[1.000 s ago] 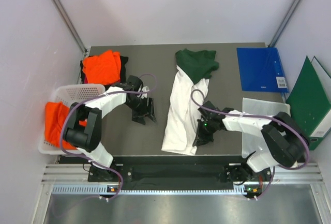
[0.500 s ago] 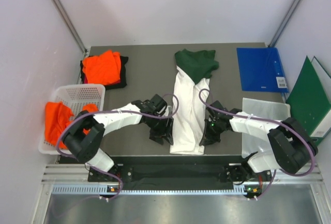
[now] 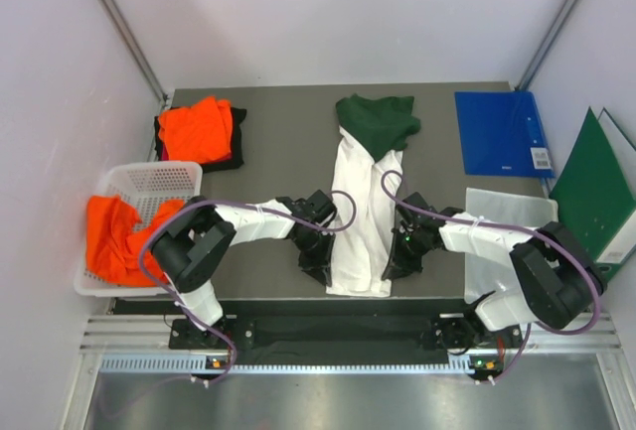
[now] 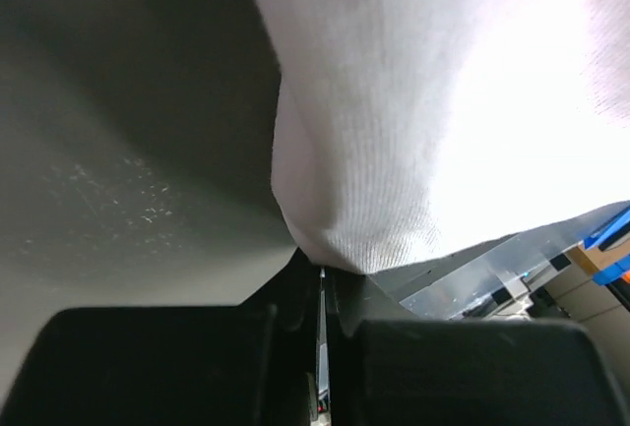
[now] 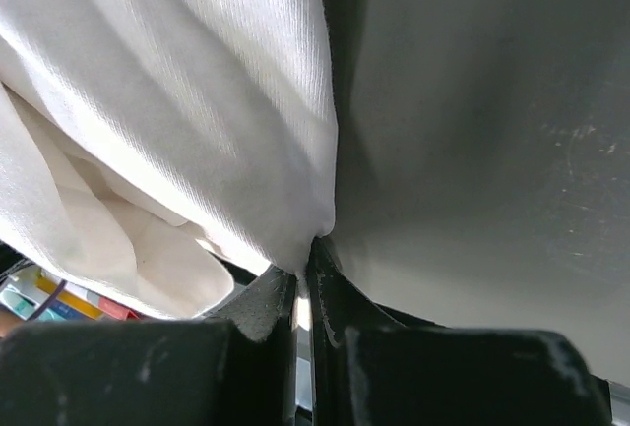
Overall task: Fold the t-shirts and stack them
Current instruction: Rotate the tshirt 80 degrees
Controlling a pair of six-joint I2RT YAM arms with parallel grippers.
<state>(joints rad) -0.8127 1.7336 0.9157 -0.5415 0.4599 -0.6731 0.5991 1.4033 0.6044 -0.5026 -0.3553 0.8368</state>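
Dark table (image 3: 268,152) from above: the shirt (image 3: 360,202) lies as a strip running far to near, with the left gripper (image 3: 326,259) and right gripper (image 3: 393,259) flanking its near end. Left wrist: jaws pinched shut on its white edge. Right wrist: likewise clamped on the opposite edge.

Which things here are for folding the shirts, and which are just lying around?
For the job:
white and green t-shirt, pinched on both sides by the left gripper and right gripper
folded orange t-shirt, far left
crumpled orange t-shirt, near left
white basket

Just lying about:
blue folder
green folder
pale sheet by the right arm
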